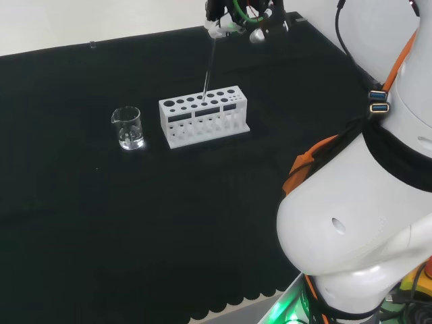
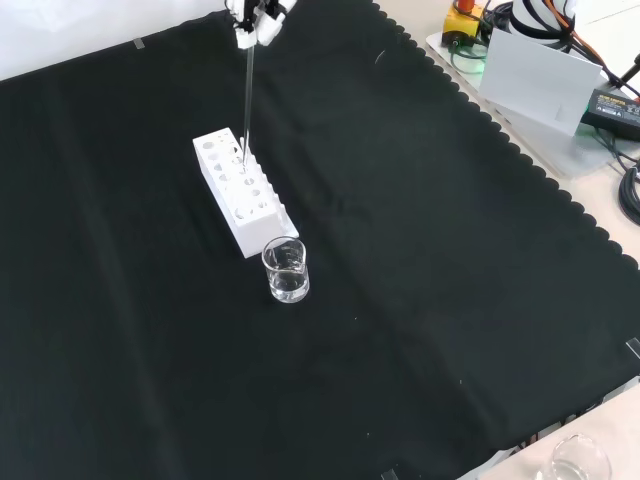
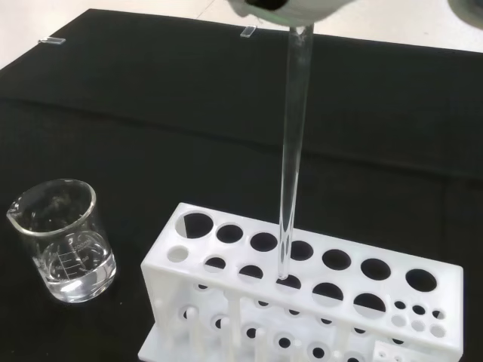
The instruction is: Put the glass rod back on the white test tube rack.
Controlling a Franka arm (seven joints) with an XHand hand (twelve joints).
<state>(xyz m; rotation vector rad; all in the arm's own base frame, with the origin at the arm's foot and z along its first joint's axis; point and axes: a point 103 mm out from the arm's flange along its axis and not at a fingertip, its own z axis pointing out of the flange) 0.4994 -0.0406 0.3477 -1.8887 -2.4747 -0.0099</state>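
1. Black cloth [image 1: 135, 223] covered the bench, its scalloped edge showing at the near side in the head view and along the right in the front view.
2. Beyond that edge, in the front view, a pale tabletop [image 2: 600, 190] carried a grey box [image 2: 530, 75] and cables [image 2: 625, 150].
3. The rack [image 1: 204, 116] stood mid-cloth, a beaker [image 1: 127, 127] just beside its end.
4. The hand [image 1: 233, 20] pinched the rod [image 1: 208, 67] at its top, fingers curled round it.
5. The rod hung nearly upright, its lower tip at a hole in the rack's top, seemingly just entering it in the wrist view.
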